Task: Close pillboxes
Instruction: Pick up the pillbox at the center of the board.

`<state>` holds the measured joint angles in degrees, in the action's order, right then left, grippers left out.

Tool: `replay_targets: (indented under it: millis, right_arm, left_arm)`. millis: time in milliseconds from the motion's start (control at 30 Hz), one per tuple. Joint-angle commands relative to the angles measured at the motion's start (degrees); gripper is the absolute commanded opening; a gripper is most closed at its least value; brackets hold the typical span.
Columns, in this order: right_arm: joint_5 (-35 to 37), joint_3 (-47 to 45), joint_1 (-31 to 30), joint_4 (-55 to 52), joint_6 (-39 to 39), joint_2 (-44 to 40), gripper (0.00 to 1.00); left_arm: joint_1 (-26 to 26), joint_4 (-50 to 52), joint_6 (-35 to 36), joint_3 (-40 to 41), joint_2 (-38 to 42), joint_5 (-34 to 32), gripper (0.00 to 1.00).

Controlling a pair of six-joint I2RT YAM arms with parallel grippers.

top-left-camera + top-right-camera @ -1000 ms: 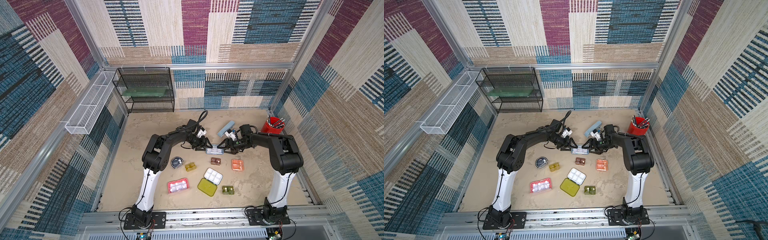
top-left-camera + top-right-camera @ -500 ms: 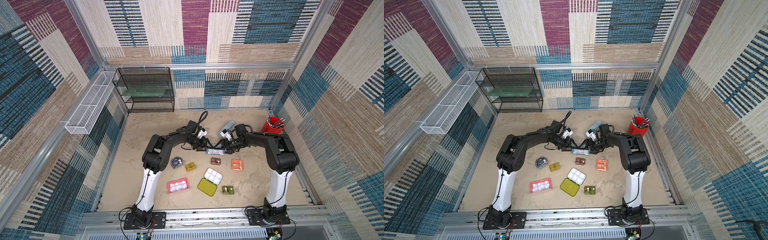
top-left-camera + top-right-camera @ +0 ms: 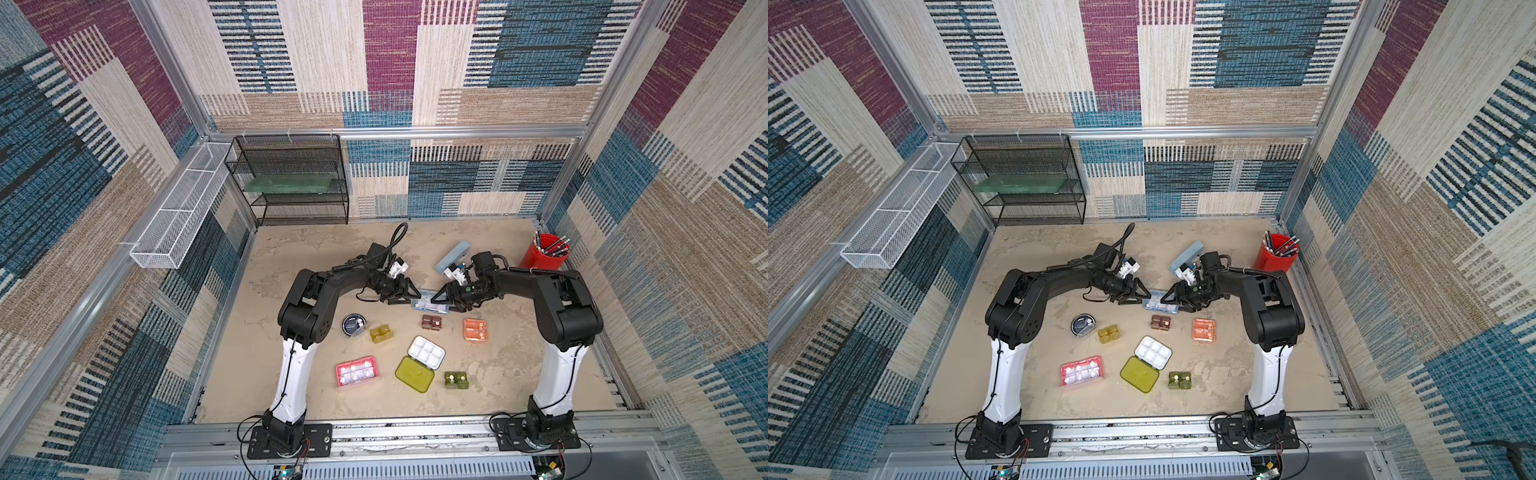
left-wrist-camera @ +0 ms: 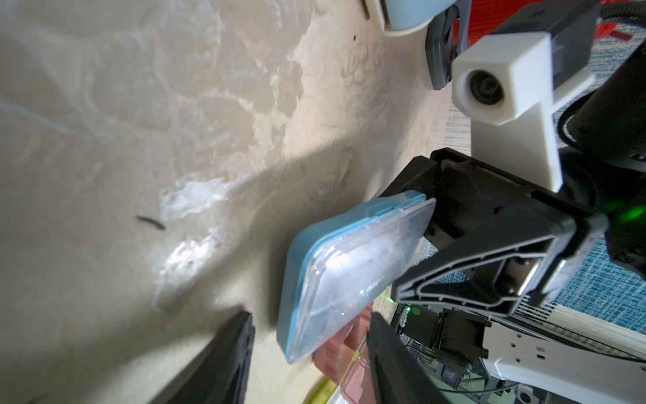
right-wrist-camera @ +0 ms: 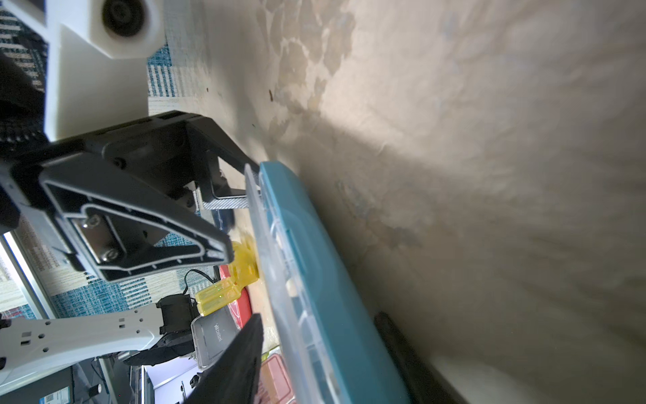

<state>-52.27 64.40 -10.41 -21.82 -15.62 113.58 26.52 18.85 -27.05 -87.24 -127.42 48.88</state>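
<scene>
1. The light blue pillbox [image 3: 430,304] sits just toward 12 o'clock of the middle of the counter [image 3: 498,374]. Its long side runs from 9 to 3 o'clock. The other pillboxes [image 3: 432,322] lie toward 6 o'clock of it.
2. The right hand [image 3: 446,302] is closing on the 3 o'clock end. One finger is just off the clear lid [image 4: 360,266] and the other is under the blue base [image 5: 314,262].
3. The left hand [image 3: 413,297] is released at the 9 o'clock end. Its fingers stand either side of that end, with a gap showing on each side.
4. I cannot tell whether the box rests flat or is tipped up a little.
5. It looks like thin moulded plastic, so probably very light, stiff in the base and springy in the lid. The glossy surface is likely slippery, so a one-sided push would probably skate it across the counter.
6. The best hold is probably a pinch through lid and base together, near the edge with the small tab [image 4: 379,210], where the catch should snap.
7. A hard squeeze mid-lid could bow it without latching. A slip could tip the box and spill what is inside.
</scene>
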Motion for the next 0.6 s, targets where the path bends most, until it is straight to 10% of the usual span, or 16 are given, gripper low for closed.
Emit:
replay_targets:
  millis: [0,567]
  right_arm:
    - [2.2,-0.1,-0.1,0.8,-1.2,-0.5,0.48]
    - [2.1,0.3,-0.2,1.3,-2.2,-1.2,0.38]
  left_arm:
    - [-0.1,0.0,-0.5,0.0,0.8,-0.3,0.56]
    - [-1.7,-0.6,-0.5,1.7,2.7,1.5,0.56]
